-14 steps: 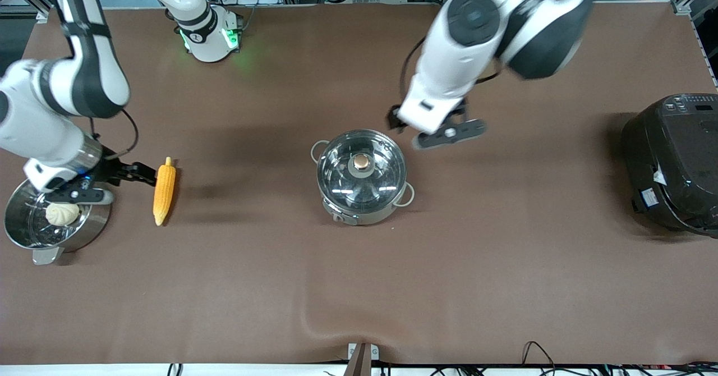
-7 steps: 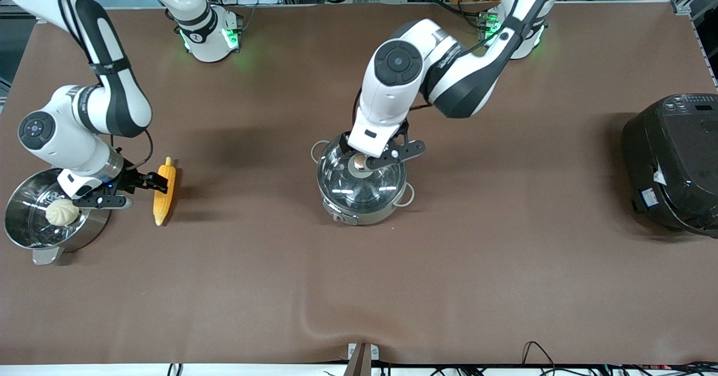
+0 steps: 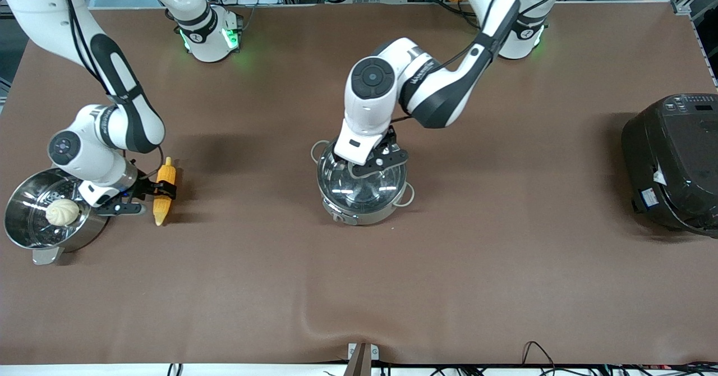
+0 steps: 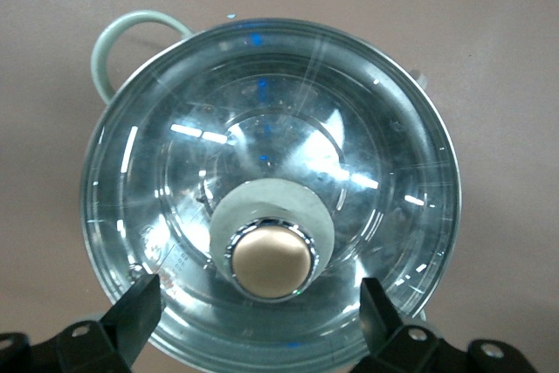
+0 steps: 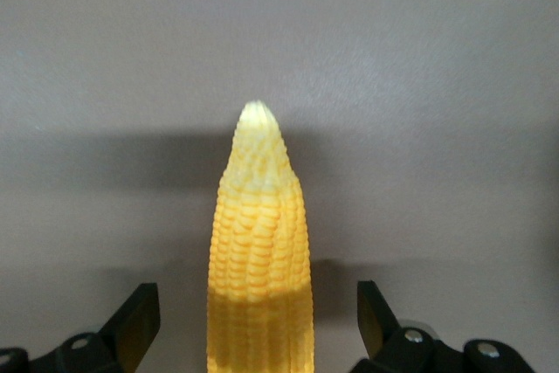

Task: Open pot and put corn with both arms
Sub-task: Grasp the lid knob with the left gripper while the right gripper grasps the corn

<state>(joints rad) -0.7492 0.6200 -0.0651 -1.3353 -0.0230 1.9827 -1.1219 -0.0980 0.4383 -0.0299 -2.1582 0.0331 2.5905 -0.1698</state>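
The steel pot [image 3: 359,214] stands mid-table with its glass lid [image 3: 367,192] on. My left gripper [image 3: 364,166] is just over the lid and open. In the left wrist view its fingers [image 4: 133,310] stand wide to either side of the tan knob [image 4: 269,258], clear of it. The yellow corn [image 3: 160,210] lies on the table toward the right arm's end. My right gripper [image 3: 163,190] is open astride its middle. In the right wrist view the corn [image 5: 260,242] lies between the fingers [image 5: 140,312], with gaps on both sides.
A steel steamer pot [image 3: 22,240] holding a white bun [image 3: 61,212] stands beside the corn at the right arm's end. A large black cooker [image 3: 673,163] stands at the left arm's end. The brown table cover has a wrinkle [image 3: 314,317] near the front edge.
My left gripper swung in from beside the pot and came down over the lid's knob. My right gripper moved from beside the corn to astride it and lowered.
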